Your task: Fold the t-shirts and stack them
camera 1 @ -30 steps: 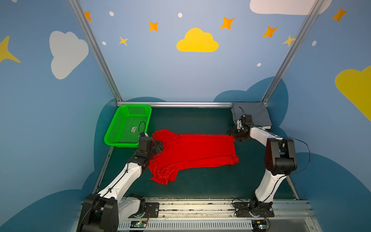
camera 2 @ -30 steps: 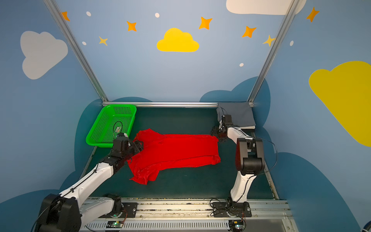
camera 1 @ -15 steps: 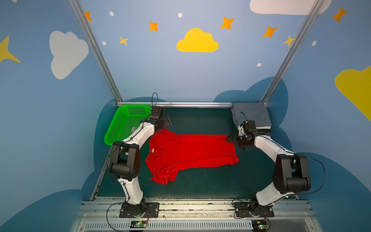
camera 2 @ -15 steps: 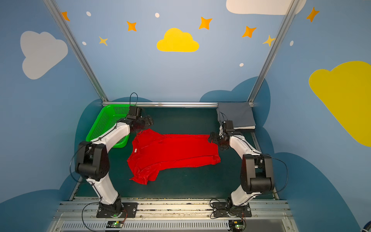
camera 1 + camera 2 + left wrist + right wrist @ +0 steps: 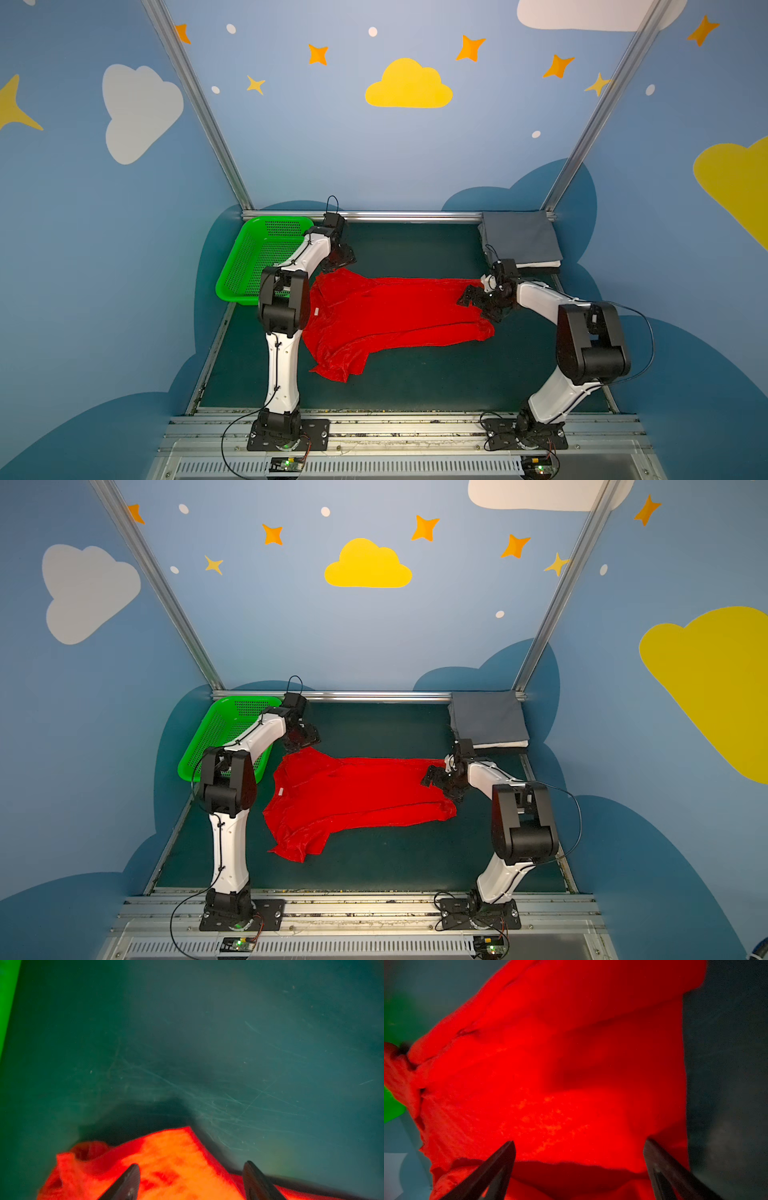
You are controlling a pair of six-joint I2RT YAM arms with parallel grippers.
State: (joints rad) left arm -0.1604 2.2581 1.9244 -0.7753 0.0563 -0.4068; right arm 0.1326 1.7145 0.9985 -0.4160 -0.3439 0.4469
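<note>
Top views: both show a red t-shirt (image 5: 395, 316) lying open and wrinkly in the middle of the dark green counter (image 5: 415, 386).
Shirt shape: the neck end is on the left and the bottom edge is on the right. One sleeve sticks out toward the near side. A small white label (image 5: 316, 309) shows by the neck.
Far right corner: a grey shirt (image 5: 519, 243) sits there, folded square. A white shirt (image 5: 544, 263) peeks out as a thin edge under it.
Far left: a green basket (image 5: 249, 266) with little holes stands there, close to the neck end of the red t-shirt. The left arm hides part of the basket.
Left arm: the left end effector (image 5: 343, 259) is at the far left tip of the red t-shirt, just to the right of the green basket. In the left wrist view its two fingers (image 5: 128, 1182) are spread apart, and red cloth lies under them. I cannot tell if they touch the cloth.
Right arm: the right end effector (image 5: 473, 299) is low over the far right corner of the red t-shirt, near the folded shirts. In the right wrist view its fingers (image 5: 492, 1167) are spread wide. The red cloth lies between them, and they are not squeezing it.
</note>
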